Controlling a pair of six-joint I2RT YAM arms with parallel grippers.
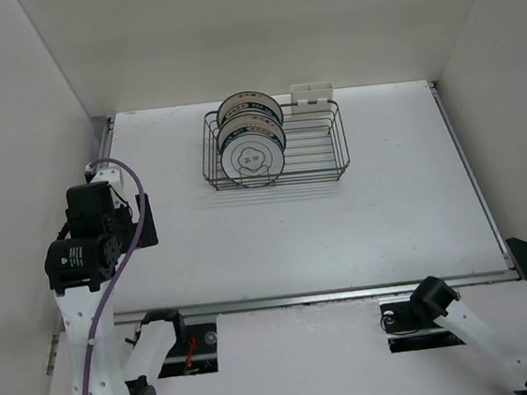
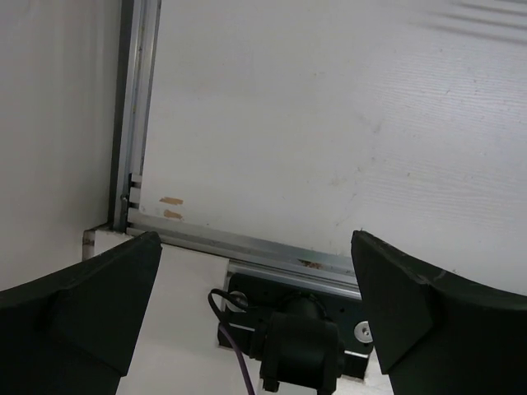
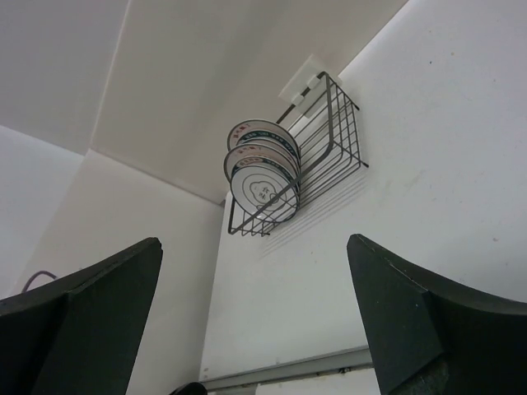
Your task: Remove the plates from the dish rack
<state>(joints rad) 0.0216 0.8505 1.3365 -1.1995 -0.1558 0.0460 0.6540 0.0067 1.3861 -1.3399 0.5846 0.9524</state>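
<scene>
The plates [image 1: 252,150] are kept upright by the dish rack [image 1: 341,142] slots; the left gripper [image 2: 255,247] and right gripper [image 3: 254,247] are held wide open and empty, well apart from them

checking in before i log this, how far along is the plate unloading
Done: nothing yet. The plates stand on edge in the left end of the dish rack, and none lies on the table. In hand: nothing. The left gripper and right gripper are open, empty and away from the rack. Left: every plate has to come out.
</scene>
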